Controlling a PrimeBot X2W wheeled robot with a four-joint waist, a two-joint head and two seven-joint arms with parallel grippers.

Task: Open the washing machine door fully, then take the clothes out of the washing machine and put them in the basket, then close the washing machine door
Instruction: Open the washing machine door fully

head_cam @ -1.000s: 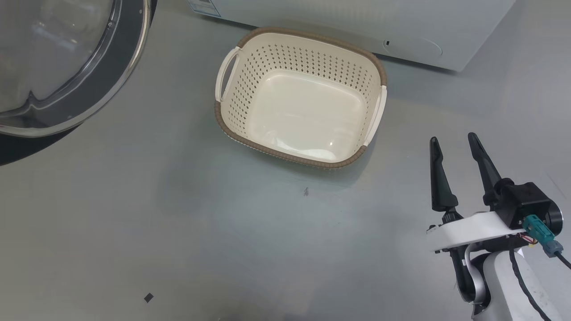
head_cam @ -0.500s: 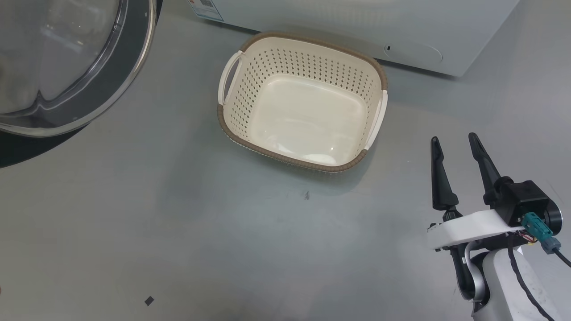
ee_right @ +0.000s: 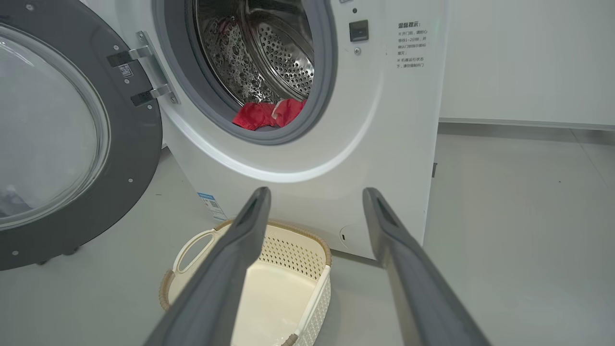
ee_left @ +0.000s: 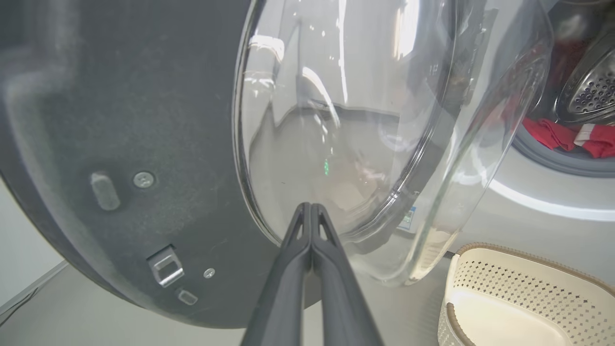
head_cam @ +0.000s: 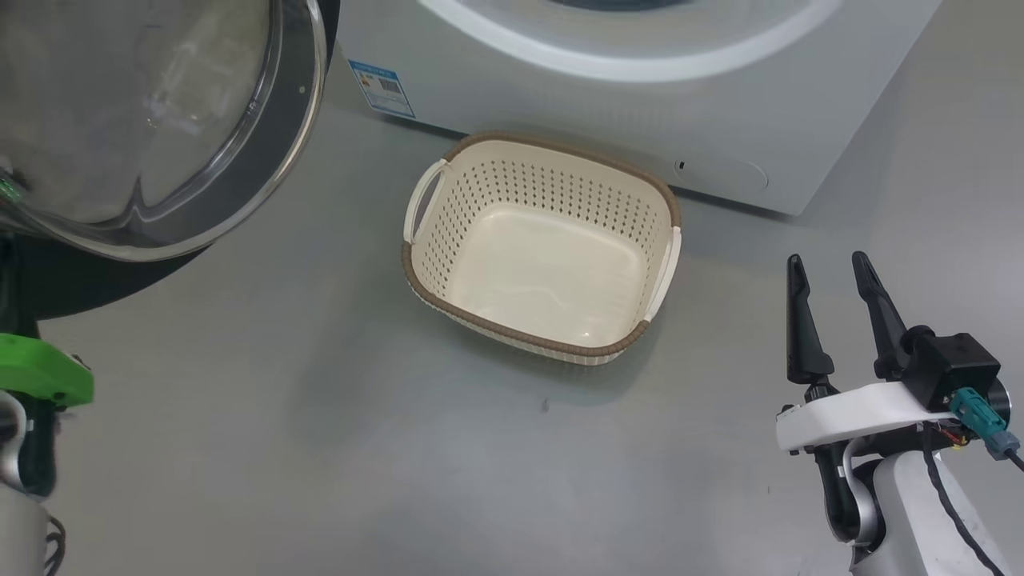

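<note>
Head view: washing machine door [head_cam: 268, 180] swung open to the left of the washing machine [head_cam: 608, 112], basket [head_cam: 520, 184] on the floor just in front of the machine.
Same view: right gripper [head_cam: 827, 259] off the machine's front right, fingers spread. Left wrist view: left gripper [ee_left: 311, 206] fingers pressed together, tips at the door's glass bowl, contact unclear; red clothes [ee_left: 552, 134] inside the machine. Right wrist view: clothes lie at the front lip of the machine's drum, basket below its opening.

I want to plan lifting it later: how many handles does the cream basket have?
2: the left handle and the right handle, on opposite sides of the basket in the head view. None seems hidden.
</note>
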